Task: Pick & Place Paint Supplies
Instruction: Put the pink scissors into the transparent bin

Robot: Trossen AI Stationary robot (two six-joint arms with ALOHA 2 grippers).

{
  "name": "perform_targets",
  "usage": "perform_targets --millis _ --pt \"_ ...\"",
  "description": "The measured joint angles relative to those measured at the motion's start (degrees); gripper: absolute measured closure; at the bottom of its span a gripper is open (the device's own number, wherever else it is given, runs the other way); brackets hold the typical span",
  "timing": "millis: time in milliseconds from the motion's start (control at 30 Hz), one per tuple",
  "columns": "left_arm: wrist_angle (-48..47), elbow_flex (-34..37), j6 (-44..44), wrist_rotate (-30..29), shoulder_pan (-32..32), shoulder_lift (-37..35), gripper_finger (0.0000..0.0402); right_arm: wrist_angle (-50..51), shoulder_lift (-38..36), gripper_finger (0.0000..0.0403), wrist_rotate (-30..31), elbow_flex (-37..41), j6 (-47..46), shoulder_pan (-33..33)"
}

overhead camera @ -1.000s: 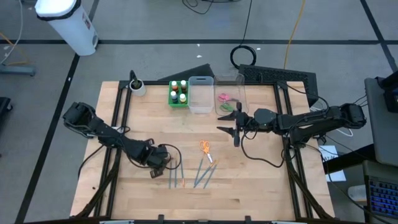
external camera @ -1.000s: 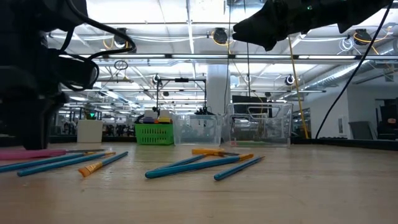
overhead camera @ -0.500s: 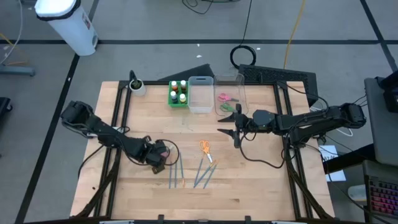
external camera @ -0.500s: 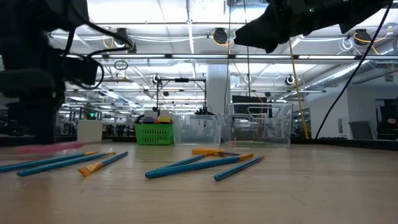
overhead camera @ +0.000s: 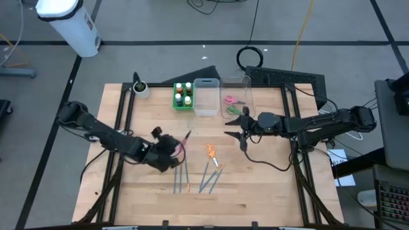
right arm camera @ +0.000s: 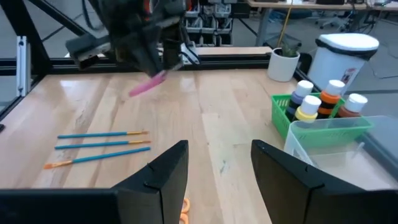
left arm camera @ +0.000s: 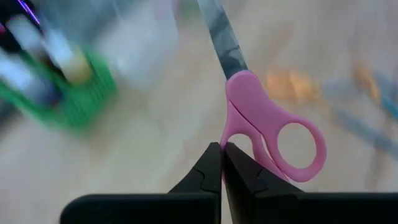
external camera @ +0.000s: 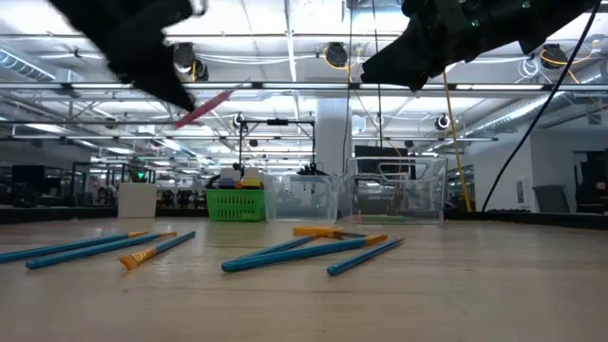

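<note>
Grey floor (overhead camera: 160, 19), wood table (overhead camera: 255, 185), ceiling strip lights (external camera: 285, 38)

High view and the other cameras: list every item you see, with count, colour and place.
paint bottles: four, white-capped, in the green tray at the table's far edge
clear bins: two, beside the tray
scissors in bin: two, pink- and green-handled, in the right-hand bin
orange scissors: one, mid-table
brushes: about five, blue-handled, near edge
pink scissors: one, held above the table
potted plant: one, white pot, far-left corner
left gripper: shut on the pink scissors
right gripper: open, empty, above the table near the bins
</note>
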State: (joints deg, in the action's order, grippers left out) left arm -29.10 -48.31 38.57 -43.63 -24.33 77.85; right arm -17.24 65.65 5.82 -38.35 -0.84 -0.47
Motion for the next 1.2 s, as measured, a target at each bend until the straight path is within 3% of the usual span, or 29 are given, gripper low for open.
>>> perform_targets --millis 133,367,567,733,933,1200 --pt "14.5 -0.2 -19.1 -6.9 4.1 0.2 0.0399 -0.2 0.0 0.0236 -0.1 0.0 0.0 -1.1" --pt "36.3 -0.2 -44.1 -7.5 13.4 0.2 0.0399 -3.5 2.5 0.0222 0.1 0.0 -2.7 -2.6" --pt "45.9 -0.2 -52.0 -4.9 17.9 1.9 0.0399 -17.0 10.3 0.0162 0.0 0.0 3.5 -2.8" --pt "53.0 -0.2 -59.0 -4.5 18.4 5.3 0.0400 -31.1 17.2 0.0130 0.1 0.0 2.0 -3.9" --pt "53.8 -0.2 -61.5 -6.1 16.6 7.8 0.0400 -40.5 22.4 0.0129 0.1 0.0 -2.9 -4.5" --pt "53.6 -0.2 -60.5 -7.5 16.3 10.5 0.0400 -41.3 24.9 0.0134 -0.1 -2.6 -4.5 -4.3"
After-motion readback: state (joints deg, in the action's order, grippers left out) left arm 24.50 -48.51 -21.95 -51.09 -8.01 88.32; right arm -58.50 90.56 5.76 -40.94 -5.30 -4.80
